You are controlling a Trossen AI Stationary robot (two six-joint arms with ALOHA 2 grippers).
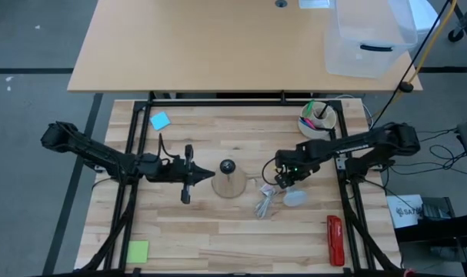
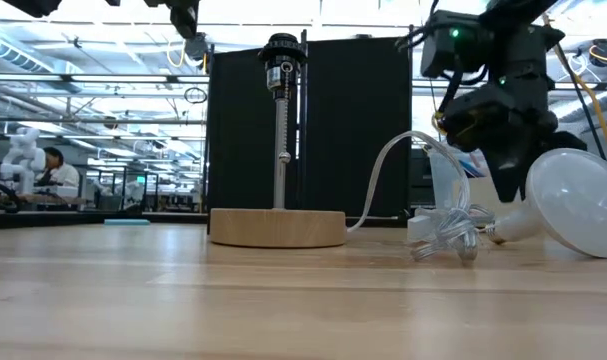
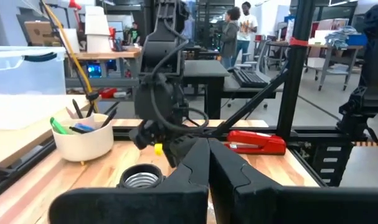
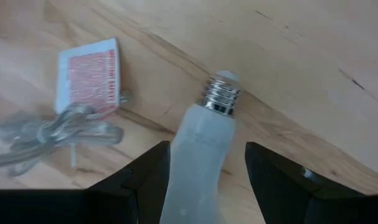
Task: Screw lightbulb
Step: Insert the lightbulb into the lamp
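Small white frosted lightbulb (image 1: pixel 295 198) with silvery threaded base lying flat on slatted pale wood desk (image 1: pixel 218 238), right of round wooden lamp base (image 1: pixel 230 186) with black socket. Coiled clear cord (image 1: pixel 265 203) with red-printed white tag lying between them, apart from bulb's base end. Right tool (image 4: pixel 207 165) open, straddling bulb's tapering neck, apart from it. Left tool (image 1: pixel 186 175) closed, just left of lamp base. Round white pen cup (image 1: pixel 317 119), glossy red stapler (image 1: pixel 335 239) near.

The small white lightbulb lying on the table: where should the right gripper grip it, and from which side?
Grip the small white lightbulb at its tapering neck, from above. It lies on its side, and the right gripper already straddles that neck, jaws open, leaving the silvery screw base free for the black socket.
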